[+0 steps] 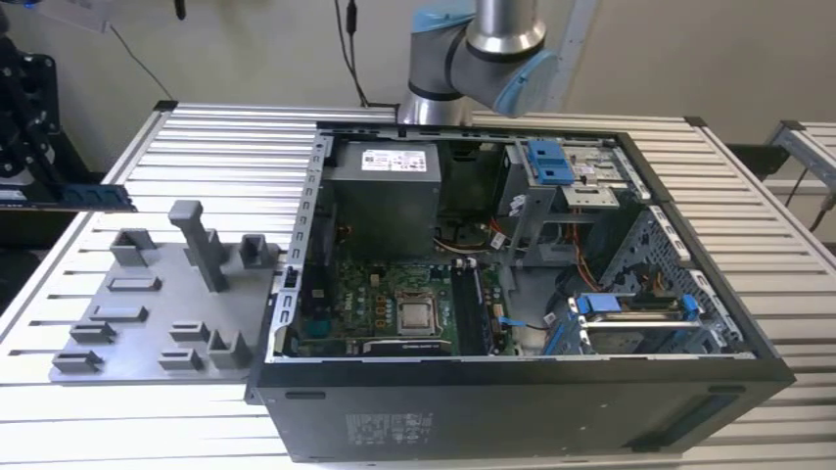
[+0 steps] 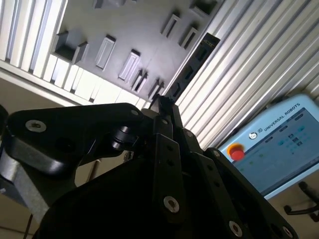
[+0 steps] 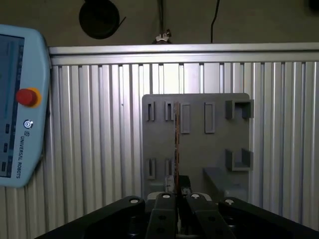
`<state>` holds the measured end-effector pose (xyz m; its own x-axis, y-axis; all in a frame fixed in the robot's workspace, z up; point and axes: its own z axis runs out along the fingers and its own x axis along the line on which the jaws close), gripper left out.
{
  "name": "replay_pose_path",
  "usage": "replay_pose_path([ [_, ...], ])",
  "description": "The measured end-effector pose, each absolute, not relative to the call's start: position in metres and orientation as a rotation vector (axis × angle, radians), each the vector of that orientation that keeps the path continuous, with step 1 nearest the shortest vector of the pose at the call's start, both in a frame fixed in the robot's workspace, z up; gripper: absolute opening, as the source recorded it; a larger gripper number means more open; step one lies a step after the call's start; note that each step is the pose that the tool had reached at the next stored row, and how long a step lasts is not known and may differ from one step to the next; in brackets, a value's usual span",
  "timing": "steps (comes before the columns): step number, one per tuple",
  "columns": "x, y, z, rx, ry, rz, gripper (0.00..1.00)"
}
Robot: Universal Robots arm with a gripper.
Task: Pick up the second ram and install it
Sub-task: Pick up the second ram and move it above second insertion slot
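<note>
The claw [image 3: 177, 192] is pinched around the middle of the second ram [image 1: 89, 196], up in the air by the gray tray [image 1: 144, 328] at nine o'clock from the computer case [image 1: 523, 416] in the exterior view — held like that, it is unlikely to tip and bump the case wall.

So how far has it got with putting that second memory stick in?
The pickup looks done: the tool is clamped on the second ram, holding it clear of the grey holder tray. Installing is left: the stick hangs at the exterior view's left, apart from the open computer case and its motherboard slots.
</note>
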<state>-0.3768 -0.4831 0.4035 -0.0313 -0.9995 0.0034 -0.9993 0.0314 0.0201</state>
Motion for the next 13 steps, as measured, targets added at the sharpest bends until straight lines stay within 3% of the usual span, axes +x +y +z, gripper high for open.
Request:
replay_pose_path([
  [13,-0.359,-0.483,0.403,2.175,-2.244,-0.019,0.14],
])
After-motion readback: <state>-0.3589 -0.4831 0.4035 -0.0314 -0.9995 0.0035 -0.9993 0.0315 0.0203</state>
